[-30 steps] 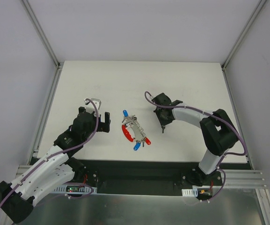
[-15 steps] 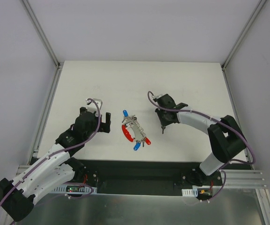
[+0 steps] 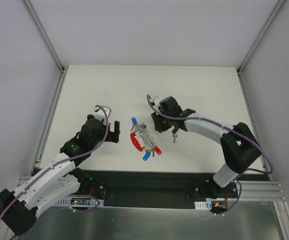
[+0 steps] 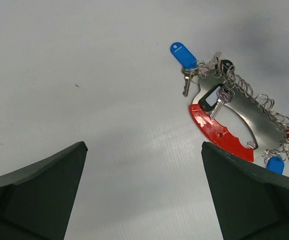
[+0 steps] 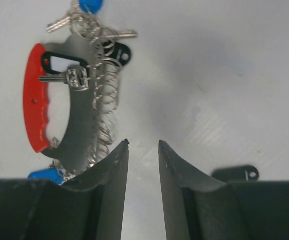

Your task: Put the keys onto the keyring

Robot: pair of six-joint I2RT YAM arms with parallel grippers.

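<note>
The keyring [image 3: 142, 139] lies mid-table: a silvery plate and ring chain with a curved red tag [image 4: 218, 132] and a black tag [image 4: 210, 99] with a white label. Blue-headed keys [image 4: 183, 54] and a red one hang on it. A loose black-headed key [image 3: 174, 136] lies right of it, and its head shows in the right wrist view [image 5: 237, 173]. My right gripper [image 3: 157, 124] hovers beside the chain's right edge [image 5: 104, 100]; its jaws [image 5: 143, 142] stand narrowly apart and empty. My left gripper [image 3: 112, 131] is left of the keyring, wide open and empty [image 4: 143, 146].
The white tabletop [image 3: 84, 90] is bounded by metal rails at the left [image 3: 51, 117] and right [image 3: 249, 110]. The arm bases stand at the near edge on a black strip [image 3: 149, 185].
My right gripper has moved left, from above the loose black key to the keyring's right edge. The black key stays on the table. My left gripper has edged slightly right.
</note>
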